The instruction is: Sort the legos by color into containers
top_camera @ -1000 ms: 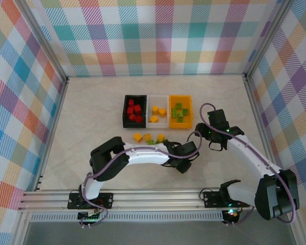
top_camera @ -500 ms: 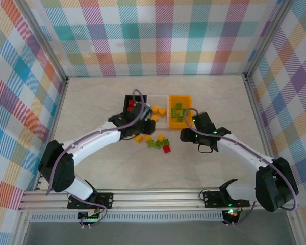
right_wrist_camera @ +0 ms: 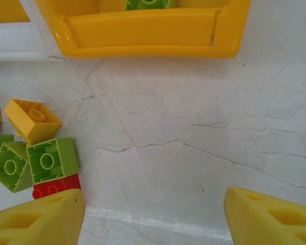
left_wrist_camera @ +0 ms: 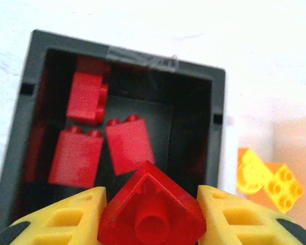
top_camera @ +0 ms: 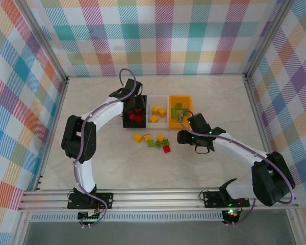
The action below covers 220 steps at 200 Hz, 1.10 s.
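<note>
My left gripper point(left_wrist_camera: 151, 201) is shut on a red lego point(left_wrist_camera: 149, 217) and hangs over the black container point(left_wrist_camera: 36, 97), which holds several red legos point(left_wrist_camera: 127, 145). From above, this gripper point(top_camera: 133, 103) sits over the black container's point(top_camera: 126, 122) back half. My right gripper point(right_wrist_camera: 153, 204) is open with nothing between its fingers, low over bare table in front of the orange-yellow container point(right_wrist_camera: 143, 30). Just left of it lie loose legos: a yellow one point(right_wrist_camera: 33, 120), two green ones point(right_wrist_camera: 51, 159) and a red one point(right_wrist_camera: 53, 186) beside the left fingertip.
The white container point(top_camera: 157, 121) with yellow legos stands between the black one and the orange-yellow one point(top_camera: 179, 125), which holds green legos. Loose yellow, green and red legos point(top_camera: 153, 140) lie in front of the row. Metal frame posts edge the table.
My left arm has swung from the front middle of the table up to the black container. My right gripper has shifted left toward the loose legos.
</note>
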Tool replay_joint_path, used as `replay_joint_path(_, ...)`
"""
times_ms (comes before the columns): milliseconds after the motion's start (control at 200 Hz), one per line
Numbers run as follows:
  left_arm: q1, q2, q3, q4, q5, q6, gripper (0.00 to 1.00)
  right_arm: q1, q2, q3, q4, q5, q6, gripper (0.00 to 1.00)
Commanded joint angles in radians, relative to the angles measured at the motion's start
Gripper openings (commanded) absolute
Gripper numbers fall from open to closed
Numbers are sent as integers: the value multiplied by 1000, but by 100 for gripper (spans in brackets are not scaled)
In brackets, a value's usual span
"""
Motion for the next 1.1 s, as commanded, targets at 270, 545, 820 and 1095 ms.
replay_joint_path(270, 10, 96, 172, -86, 33, -30, 64, 26, 3, -13, 42, -45, -17, 74)
replay_joint_path(545, -14, -97, 33, 1, 121, -58, 93, 113, 47, 5, 61, -85, -43, 76)
replay_joint_path(820, -71, -472, -357, 125, 140, -101, 100, 235, 213, 66, 66, -36, -59, 75)
replay_joint_path(1095, -81, -818, -739, 128, 77, -179, 100, 307, 347, 141, 43, 57, -76, 69)
